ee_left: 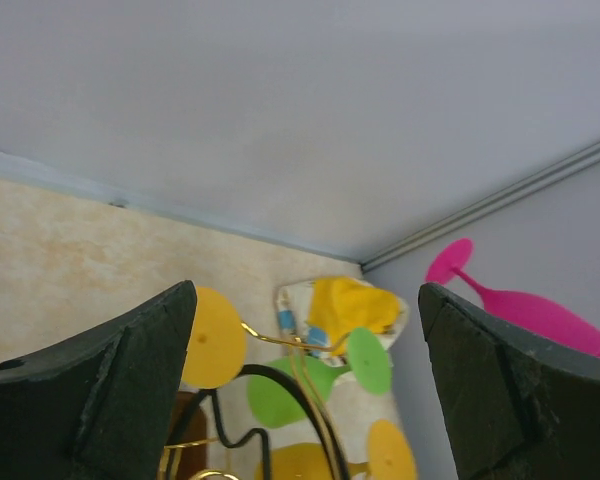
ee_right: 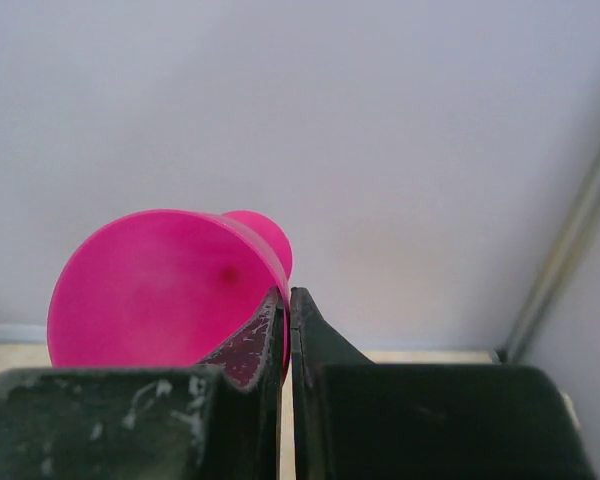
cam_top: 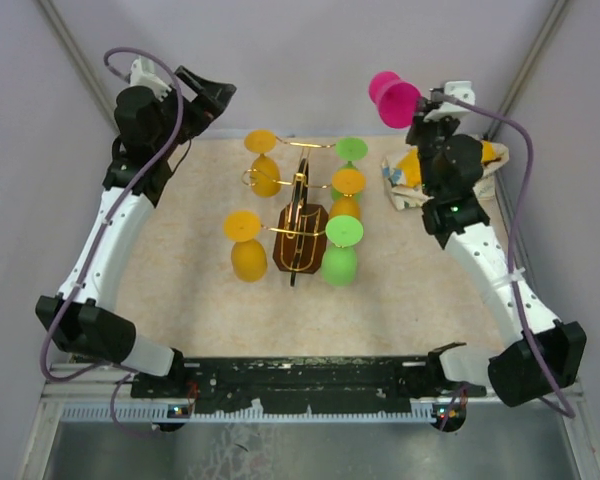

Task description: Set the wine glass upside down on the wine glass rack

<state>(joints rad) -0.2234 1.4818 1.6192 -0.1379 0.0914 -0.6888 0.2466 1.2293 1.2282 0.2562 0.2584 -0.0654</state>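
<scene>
The right arm reaches up high, and the right gripper point(cam_top: 423, 102) point(ee_right: 285, 295) pinches the rim of the pink wine glass point(cam_top: 393, 98) point(ee_right: 150, 280) point(ee_left: 530, 305), which sticks out sideways with its foot pointing away; the left arm is up high too, and the left gripper point(cam_top: 205, 92) point(ee_left: 305, 288) is spread wide. Just under the right gripper lies a white cloth point(cam_top: 402, 192) point(ee_left: 292, 300) with yellow point(cam_top: 412, 165) point(ee_left: 350, 305) on it. The wine glass rack point(cam_top: 300, 215) point(ee_left: 290, 345), thin gold wire on a dark brown base, stands lower down between the two grippers, with yellow glasses point(cam_top: 249, 258) and green glasses point(cam_top: 339, 265) hanging on it foot up.
</scene>
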